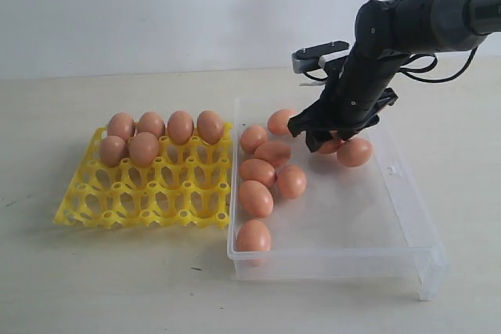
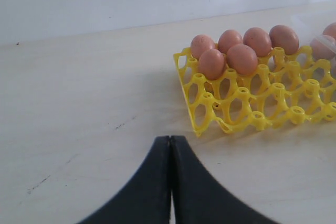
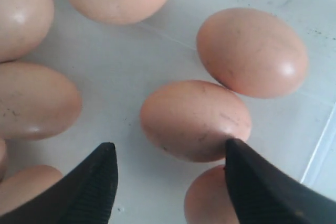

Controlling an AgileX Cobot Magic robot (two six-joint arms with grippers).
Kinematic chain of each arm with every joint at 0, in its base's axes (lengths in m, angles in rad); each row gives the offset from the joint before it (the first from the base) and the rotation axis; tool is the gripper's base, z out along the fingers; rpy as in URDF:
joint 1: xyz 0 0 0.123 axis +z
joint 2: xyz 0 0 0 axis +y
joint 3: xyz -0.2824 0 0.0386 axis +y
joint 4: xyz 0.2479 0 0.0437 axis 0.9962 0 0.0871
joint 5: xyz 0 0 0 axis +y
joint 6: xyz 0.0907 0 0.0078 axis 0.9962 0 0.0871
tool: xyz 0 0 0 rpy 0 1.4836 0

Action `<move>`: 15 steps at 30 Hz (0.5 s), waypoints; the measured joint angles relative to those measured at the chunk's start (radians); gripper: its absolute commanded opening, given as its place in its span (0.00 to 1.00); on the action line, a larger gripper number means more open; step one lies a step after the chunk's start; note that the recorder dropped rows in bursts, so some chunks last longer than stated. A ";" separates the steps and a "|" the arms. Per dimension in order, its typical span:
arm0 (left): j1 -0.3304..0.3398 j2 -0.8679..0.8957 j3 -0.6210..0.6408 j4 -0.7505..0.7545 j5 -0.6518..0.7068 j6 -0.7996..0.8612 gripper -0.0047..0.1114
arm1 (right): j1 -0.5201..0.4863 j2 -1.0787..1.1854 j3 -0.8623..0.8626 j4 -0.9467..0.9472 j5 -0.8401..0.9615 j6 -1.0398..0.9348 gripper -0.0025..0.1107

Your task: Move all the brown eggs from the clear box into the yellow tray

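Observation:
The yellow tray (image 1: 156, 193) lies on the left of the table, with several brown eggs (image 1: 164, 134) in its far cells. To its right is the clear box (image 1: 352, 224), which holds several more brown eggs (image 1: 258, 171). My right gripper (image 1: 325, 134) hangs low over the far part of the box. It stands open (image 3: 169, 148), and one brown egg (image 3: 194, 119) lies just ahead of the jaws, one fingertip (image 3: 233, 148) at its edge. Other eggs (image 3: 252, 51) lie close around it. My left gripper (image 2: 170, 140) is shut and empty over bare table near the yellow tray (image 2: 247, 108).
The box's low clear walls (image 1: 329, 260) rise around the eggs, and its left wall runs along the tray's right edge. Bare table (image 1: 117, 279) spreads in front of both, and a white wall (image 1: 156, 13) stands behind.

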 measured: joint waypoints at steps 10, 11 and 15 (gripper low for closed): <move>0.000 0.000 0.000 0.000 0.000 0.000 0.04 | -0.025 -0.013 0.009 0.013 0.035 0.002 0.54; 0.000 0.000 0.000 0.000 0.000 0.000 0.04 | -0.031 -0.018 0.009 0.013 0.043 0.005 0.54; 0.000 0.000 0.000 0.000 0.000 0.000 0.04 | -0.050 -0.042 0.009 0.016 0.080 0.019 0.54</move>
